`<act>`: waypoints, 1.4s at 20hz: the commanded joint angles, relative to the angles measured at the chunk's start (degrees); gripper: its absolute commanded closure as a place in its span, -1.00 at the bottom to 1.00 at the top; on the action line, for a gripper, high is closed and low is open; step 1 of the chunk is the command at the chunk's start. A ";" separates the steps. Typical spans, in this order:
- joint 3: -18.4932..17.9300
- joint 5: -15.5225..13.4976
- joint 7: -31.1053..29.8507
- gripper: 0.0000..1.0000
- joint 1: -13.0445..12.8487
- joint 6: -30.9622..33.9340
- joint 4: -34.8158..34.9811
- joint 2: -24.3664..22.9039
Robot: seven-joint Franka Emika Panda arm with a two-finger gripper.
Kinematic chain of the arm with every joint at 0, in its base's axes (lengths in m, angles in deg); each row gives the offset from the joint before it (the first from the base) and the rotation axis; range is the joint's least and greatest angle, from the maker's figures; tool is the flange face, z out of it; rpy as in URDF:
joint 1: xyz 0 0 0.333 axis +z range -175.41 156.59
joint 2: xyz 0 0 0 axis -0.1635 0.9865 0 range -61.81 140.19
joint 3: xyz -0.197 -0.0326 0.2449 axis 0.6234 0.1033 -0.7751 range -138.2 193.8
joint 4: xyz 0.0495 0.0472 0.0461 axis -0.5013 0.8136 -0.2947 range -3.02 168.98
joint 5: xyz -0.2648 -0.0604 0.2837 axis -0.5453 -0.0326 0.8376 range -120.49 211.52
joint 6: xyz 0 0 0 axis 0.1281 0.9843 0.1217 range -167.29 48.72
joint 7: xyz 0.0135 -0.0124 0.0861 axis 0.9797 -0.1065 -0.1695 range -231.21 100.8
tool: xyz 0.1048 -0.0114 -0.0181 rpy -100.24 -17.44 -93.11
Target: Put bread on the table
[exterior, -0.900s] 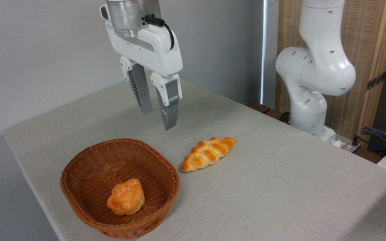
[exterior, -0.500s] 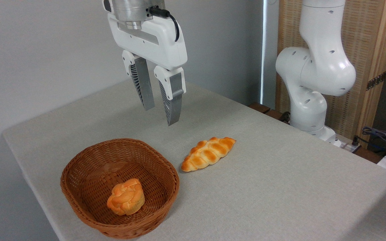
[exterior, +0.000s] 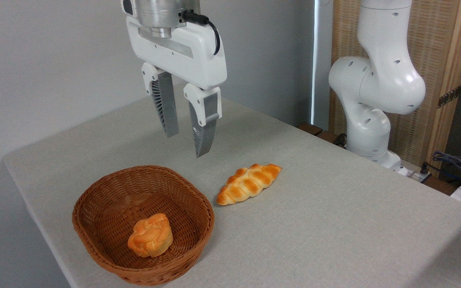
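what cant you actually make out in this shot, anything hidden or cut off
One fixed camera view only.
- Underside of the bread: hidden where it sits in the basket.
- Basket's far outer wall: hidden by the basket itself.
- Arm above the gripper: cut off by the top edge.
- Table: its near side runs out of frame at the bottom.
- Cables and gear at far right: small, cut off, unidentifiable.
- Braided loaf: far side unseen.
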 commanded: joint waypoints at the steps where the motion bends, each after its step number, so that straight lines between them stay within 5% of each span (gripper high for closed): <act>1: -0.06 -1.12 1.05 -1.00 -0.17 -4.79 0.14 1.90; 10: 2.14 0.11 1.57 -1.00 -0.53 -17.62 0.14 9.28; 14: 5.30 6.16 1.58 -1.00 -0.53 -20.28 1.19 12.18; 20: 6.62 9.60 1.58 -1.00 -0.53 -22.99 8.31 13.06; 28: 6.71 9.60 1.31 -1.00 -0.44 -29.06 10.08 15.61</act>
